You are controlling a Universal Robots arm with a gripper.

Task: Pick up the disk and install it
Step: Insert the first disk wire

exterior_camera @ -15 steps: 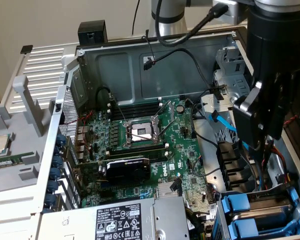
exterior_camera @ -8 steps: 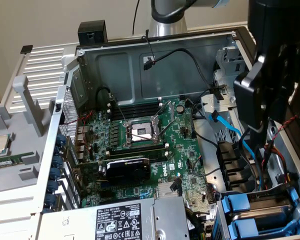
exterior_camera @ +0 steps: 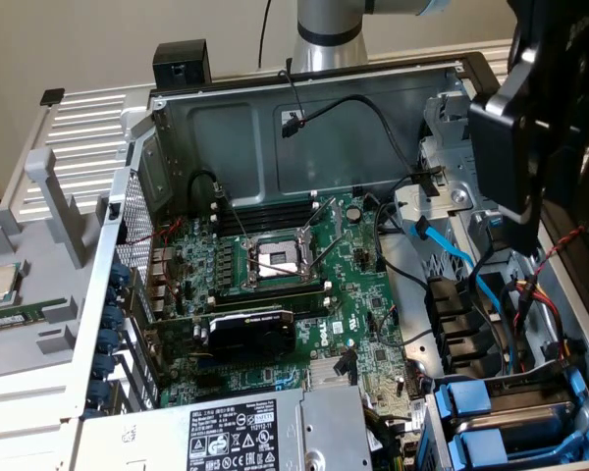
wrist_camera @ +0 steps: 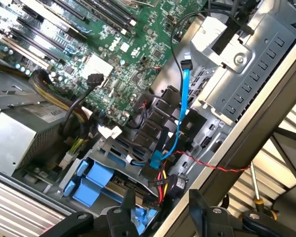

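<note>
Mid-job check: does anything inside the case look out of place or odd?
The blue data cable hangs loose beside the drive cage, its end connector apparently plugged into nothing. The processor socket on the motherboard stands open, its levers raised.

Disk [exterior_camera: 530,420]: not clearly in view, only blue plastic caddies seen end-on in drive bay at chassis corner.
</note>
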